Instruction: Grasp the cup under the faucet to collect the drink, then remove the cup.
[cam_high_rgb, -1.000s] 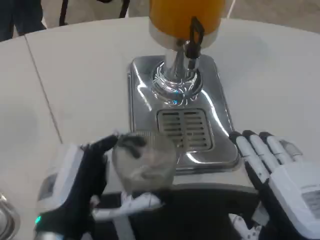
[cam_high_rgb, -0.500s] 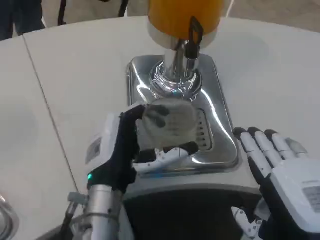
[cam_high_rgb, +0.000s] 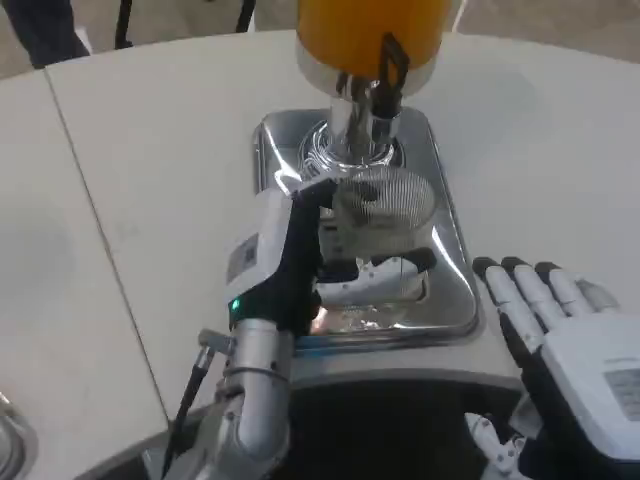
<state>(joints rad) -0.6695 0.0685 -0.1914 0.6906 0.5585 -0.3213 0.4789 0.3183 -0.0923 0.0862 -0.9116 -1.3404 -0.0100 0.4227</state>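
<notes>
My left hand (cam_high_rgb: 300, 255) grips a clear plastic cup (cam_high_rgb: 382, 215), holding it upright over the drip grille of the shiny steel tray (cam_high_rgb: 448, 290). The cup sits just below and in front of the black-handled faucet (cam_high_rgb: 385, 75) of the orange drink dispenser (cam_high_rgb: 365, 30). No liquid shows in the cup. My right hand (cam_high_rgb: 565, 345) hovers at the lower right beside the tray, fingers spread and holding nothing.
The dispenser's chrome pedestal (cam_high_rgb: 345, 150) stands right behind the cup. White table (cam_high_rgb: 150, 150) stretches to the left and right of the tray, with a seam line on the left. A dark gap lies at the table's near edge.
My left hand has carried the cup forward and to the right, from the tray's front left to just beneath the faucet. The right hand has barely moved.
</notes>
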